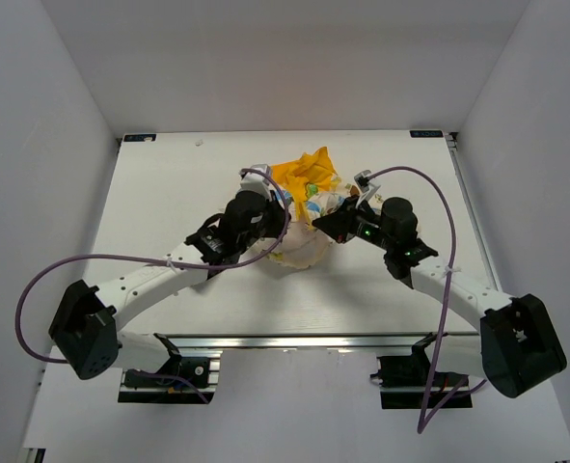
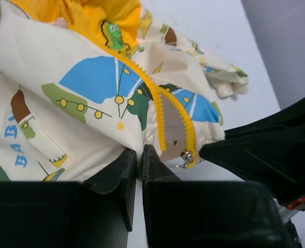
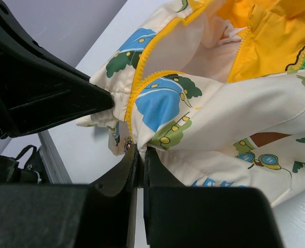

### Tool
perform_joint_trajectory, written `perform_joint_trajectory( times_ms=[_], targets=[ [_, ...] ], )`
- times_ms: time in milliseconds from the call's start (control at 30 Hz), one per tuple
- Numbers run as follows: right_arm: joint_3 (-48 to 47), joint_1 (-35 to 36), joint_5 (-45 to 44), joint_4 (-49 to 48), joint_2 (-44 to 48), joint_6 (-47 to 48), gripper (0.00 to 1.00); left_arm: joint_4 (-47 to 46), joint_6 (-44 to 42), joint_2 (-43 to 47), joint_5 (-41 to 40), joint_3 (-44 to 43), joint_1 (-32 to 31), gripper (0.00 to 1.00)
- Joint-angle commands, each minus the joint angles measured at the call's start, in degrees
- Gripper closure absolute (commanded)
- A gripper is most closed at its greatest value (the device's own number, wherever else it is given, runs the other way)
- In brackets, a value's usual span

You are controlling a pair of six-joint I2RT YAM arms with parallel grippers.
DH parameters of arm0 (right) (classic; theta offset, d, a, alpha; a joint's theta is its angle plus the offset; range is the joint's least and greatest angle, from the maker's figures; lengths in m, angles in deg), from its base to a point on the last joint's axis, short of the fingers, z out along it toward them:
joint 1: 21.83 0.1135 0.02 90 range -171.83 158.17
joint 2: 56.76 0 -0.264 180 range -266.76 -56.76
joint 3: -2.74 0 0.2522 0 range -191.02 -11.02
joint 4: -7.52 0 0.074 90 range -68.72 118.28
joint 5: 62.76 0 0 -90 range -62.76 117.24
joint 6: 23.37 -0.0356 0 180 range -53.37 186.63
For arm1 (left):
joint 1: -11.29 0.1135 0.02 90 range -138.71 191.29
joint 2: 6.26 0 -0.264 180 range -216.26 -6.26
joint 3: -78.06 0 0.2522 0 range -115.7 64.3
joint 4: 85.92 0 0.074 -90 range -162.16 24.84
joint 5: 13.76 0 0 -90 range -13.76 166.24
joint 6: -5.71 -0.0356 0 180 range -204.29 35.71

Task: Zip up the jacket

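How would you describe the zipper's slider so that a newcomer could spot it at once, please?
On the white table, find the crumpled cream jacket with the yellow hood. Follow its yellow zipper down to the hem; the slider sits at that bottom end. It is the only small silvery metal piece among fabric and yellow teeth.

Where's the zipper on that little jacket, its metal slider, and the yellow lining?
zipper [image 2: 159, 119], left wrist view, on the yellow teeth of one track.
metal slider [image 2: 186, 156], left wrist view, on its silvery body at the hem.
yellow lining [image 3: 276, 36], right wrist view, on the bare inner fabric.
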Motion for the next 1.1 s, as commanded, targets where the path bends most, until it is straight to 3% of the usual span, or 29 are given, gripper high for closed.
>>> perform_joint_trajectory(
  times_ms=[0,300,433,1067],
  targets=[
    [-2.8,-0.2,1.2,-6.5,-0.5,-1.9,1.0,-13.0,-1.9,3.9,0.8,2.8,0.1,1.0],
    [-2.2,-0.1,0.0,-8.8,-2.1,-7.8,1.0,-21.8,-2.3,6.7,-0.7,10.2,0.1,1.0],
    [0.5,-0.2,0.5,-16.0,-2.6,-11.9,1.0,-25.8,-1.8,7.1,0.0,12.3,0.1,1.0],
    [-0.1,-0.1,1.0,-15.7,-4.6,-12.3,1.0,-27.4,-0.3,8.9,-0.2,13.8,0.1,1.0]
  ],
)
